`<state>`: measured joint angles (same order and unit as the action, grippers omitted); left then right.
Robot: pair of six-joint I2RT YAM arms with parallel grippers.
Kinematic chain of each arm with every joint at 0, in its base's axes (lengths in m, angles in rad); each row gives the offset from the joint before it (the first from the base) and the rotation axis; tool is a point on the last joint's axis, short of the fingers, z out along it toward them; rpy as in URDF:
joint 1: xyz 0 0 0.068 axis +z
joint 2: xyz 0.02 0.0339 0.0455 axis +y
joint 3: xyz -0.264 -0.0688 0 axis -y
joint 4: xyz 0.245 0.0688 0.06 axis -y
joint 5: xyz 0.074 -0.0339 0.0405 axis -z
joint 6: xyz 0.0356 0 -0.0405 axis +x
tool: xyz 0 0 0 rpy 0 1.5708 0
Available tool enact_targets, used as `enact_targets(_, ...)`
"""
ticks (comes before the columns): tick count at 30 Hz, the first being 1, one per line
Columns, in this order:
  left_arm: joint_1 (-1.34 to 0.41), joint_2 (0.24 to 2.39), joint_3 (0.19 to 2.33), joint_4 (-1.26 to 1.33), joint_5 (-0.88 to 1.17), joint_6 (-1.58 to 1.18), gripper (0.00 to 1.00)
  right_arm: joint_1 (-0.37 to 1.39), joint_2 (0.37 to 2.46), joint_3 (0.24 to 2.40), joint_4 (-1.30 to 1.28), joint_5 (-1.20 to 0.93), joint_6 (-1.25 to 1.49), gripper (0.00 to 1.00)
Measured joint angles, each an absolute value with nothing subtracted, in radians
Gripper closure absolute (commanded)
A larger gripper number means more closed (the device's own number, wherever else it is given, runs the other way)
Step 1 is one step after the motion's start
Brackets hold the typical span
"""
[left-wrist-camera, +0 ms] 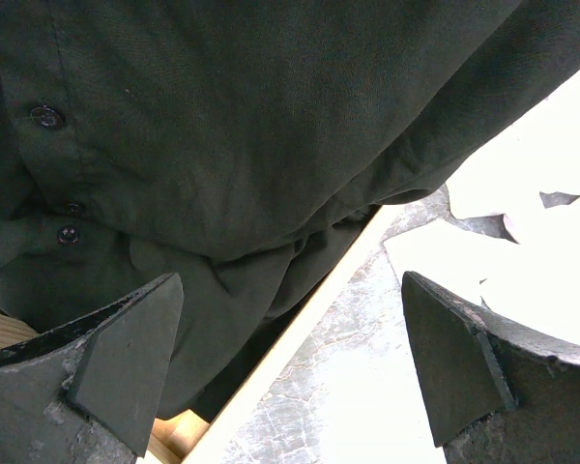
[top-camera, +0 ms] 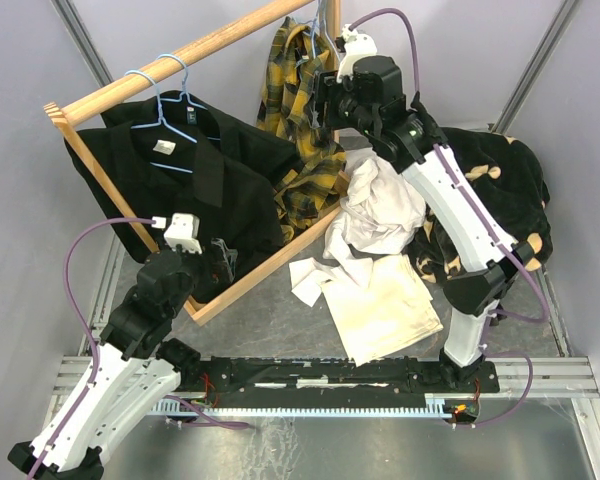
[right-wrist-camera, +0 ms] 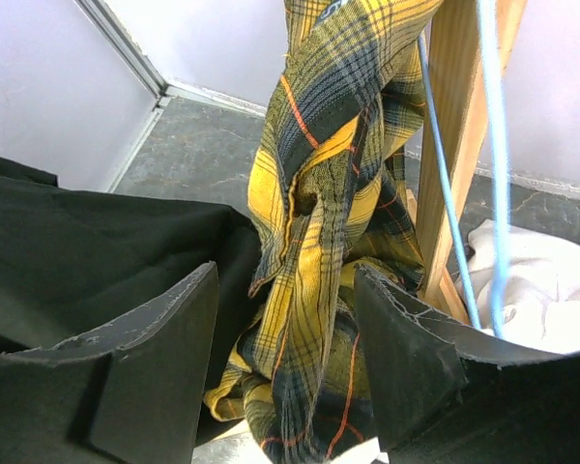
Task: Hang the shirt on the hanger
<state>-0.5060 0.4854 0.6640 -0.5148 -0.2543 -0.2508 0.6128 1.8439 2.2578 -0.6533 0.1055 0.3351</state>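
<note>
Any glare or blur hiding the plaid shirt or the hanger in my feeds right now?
Right wrist view: plaid shirt sharp and evenly lit, blue hanger slightly soft. Left wrist view: white cloth blown out, black shirt dark but buttons readable. Top view: even light, no glare.

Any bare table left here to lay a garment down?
Only a small grey patch between the wooden rack base, the cream shirt and the front rail. Black shirts fill the left; a clothes heap crowds the right.
</note>
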Motion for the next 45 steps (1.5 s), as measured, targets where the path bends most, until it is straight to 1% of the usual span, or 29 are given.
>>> enact_targets(4,-0.506,0.482,0.664,-0.515,-0.254,-0.251,0.0,0.613,1.89,2.284,-0.653,0.105,0.299,0.48)
enact_targets(7,-0.506,0.474,0.664,-0.515,-0.254,-0.251,0.0,0.613,1.922,2.297,-0.653,0.108,0.255,0.53)
enact_targets(14,-0.506,0.414,0.664,-0.515,-0.249,-0.25,0.01,0.613,1.952,2.318,-0.67,0.104,0.148,0.84)
enact_targets(15,-0.506,0.408,0.665,-0.515,-0.242,-0.25,0.01,0.612,1.952,2.318,-0.672,0.099,0.132,0.87)
enact_targets(21,-0.506,0.402,0.739,-0.545,-0.224,-0.251,0.01,0.602,1.921,2.238,-0.653,-0.012,-0.006,0.96)
enact_targets(23,-0.506,0.402,0.763,-0.546,-0.223,-0.251,0.01,0.602,1.9,2.199,-0.63,-0.061,-0.057,0.98)
enact_targets(27,-0.506,0.399,0.776,-0.553,-0.205,-0.251,0.01,0.601,1.853,2.148,-0.603,-0.16,-0.16,0.97)
enact_targets(36,-0.506,0.381,0.775,-0.575,-0.173,-0.251,0.0,0.604,1.845,2.17,-0.626,-0.408,-0.305,0.95)
enact_targets(42,-0.506,0.374,0.776,-0.582,-0.175,-0.269,0.01,0.632,1.846,2.17,-0.629,-0.457,-0.312,0.87)
enact_targets(45,-0.506,0.376,0.786,-0.613,-0.197,-0.287,0.01,0.649,1.846,2.17,-0.62,-0.436,-0.289,0.87)
